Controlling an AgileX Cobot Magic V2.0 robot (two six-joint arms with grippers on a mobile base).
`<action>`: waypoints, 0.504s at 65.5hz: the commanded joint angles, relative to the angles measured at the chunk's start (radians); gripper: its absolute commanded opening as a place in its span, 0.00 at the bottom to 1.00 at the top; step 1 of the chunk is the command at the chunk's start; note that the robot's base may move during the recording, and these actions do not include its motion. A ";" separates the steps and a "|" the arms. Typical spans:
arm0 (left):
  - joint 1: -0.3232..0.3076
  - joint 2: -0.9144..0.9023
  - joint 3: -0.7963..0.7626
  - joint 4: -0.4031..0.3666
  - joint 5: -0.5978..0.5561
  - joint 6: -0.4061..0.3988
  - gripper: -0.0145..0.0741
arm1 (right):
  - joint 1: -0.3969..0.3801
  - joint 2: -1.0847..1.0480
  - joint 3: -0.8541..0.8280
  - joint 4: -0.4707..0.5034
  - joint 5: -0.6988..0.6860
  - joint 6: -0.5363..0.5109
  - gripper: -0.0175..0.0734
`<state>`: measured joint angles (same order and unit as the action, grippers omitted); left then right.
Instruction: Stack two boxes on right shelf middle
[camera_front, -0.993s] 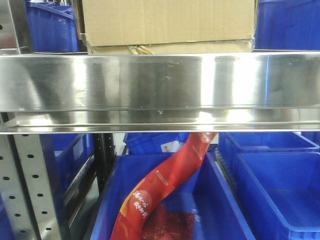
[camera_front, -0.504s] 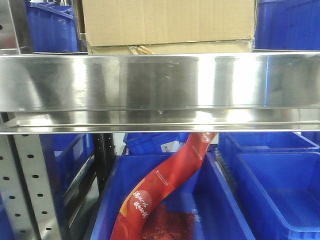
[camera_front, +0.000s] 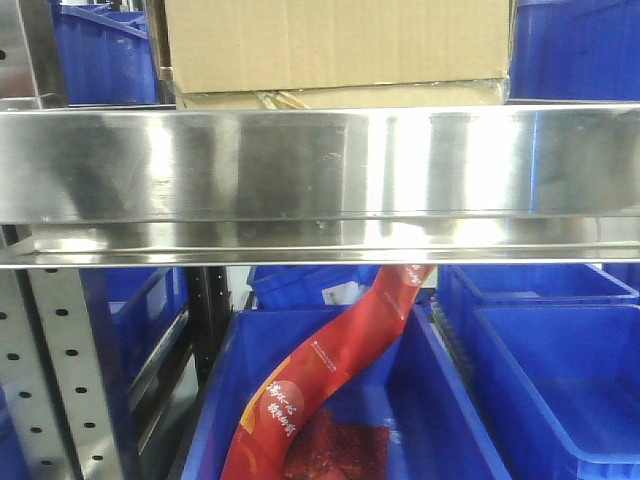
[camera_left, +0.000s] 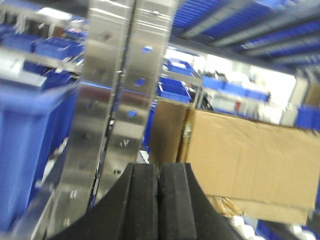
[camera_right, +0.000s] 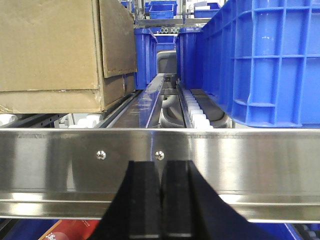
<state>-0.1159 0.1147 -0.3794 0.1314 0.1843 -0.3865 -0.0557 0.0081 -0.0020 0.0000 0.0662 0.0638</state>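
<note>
Nothing has shifted since the earlier frame: the large brown cardboard box (camera_front: 338, 45) rests on the flat thin one (camera_front: 340, 97) on the steel shelf (camera_front: 320, 165), so we withdraw both closed, empty pincers (camera_left: 158, 202) (camera_right: 161, 200) straight back.

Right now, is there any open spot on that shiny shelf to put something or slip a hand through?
Between the cardboard boxes and the blue crate runs a narrow open lane of rollers, behind the steel rail. Both sides are crowded. Below, the right blue bin looks bare.
</note>
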 joint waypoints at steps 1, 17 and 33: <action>0.068 -0.045 0.075 -0.101 -0.043 0.099 0.06 | -0.005 -0.008 0.002 -0.008 -0.024 0.002 0.01; 0.120 -0.115 0.304 -0.155 -0.085 0.312 0.06 | -0.005 -0.008 0.002 -0.008 -0.024 0.002 0.01; 0.059 -0.115 0.379 -0.115 -0.174 0.312 0.06 | -0.005 -0.008 0.002 -0.008 -0.026 0.002 0.01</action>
<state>-0.0473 0.0069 -0.0028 0.0054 0.0468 -0.0797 -0.0557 0.0081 0.0000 0.0000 0.0636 0.0638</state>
